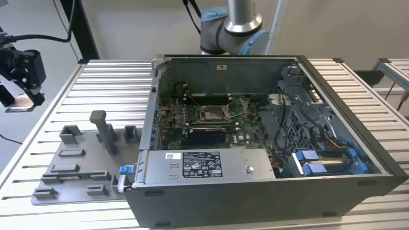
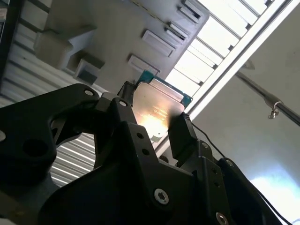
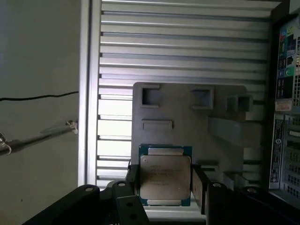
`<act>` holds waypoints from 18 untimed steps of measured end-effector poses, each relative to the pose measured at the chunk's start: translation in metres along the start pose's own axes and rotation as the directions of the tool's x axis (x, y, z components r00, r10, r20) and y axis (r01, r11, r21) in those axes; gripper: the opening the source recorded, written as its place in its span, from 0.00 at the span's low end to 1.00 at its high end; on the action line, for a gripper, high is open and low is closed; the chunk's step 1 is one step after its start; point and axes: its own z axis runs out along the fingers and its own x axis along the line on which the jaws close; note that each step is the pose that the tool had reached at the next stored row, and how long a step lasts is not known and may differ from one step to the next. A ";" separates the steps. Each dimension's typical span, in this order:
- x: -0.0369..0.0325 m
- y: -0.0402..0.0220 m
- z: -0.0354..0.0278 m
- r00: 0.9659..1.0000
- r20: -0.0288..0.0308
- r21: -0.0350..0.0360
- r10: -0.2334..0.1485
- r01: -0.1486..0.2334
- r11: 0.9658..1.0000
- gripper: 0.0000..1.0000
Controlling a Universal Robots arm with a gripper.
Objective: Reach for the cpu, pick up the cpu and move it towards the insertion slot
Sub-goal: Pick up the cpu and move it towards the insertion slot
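Aloft, the gripper (image 3: 165, 183) clamps the cpu (image 3: 165, 174) by opposite edges.

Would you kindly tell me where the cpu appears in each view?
Exterior view: the cpu is probably the pale piece in the gripper, at the exterior view's far left.
First wrist view: the cpu, clamped in the gripper, before the grey fixture plate.
Second wrist view: the cpu, clamped likewise, its silver face lit.
Shared landmark: the grey fixture plate.

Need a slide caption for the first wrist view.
Gripper shut on the cpu, grey fixture plate and slatted table behind it.
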 end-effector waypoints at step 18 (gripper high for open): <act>-0.0009 0.0010 -0.0355 1.000 0.000 0.000 0.000 0.000 1.000 0.00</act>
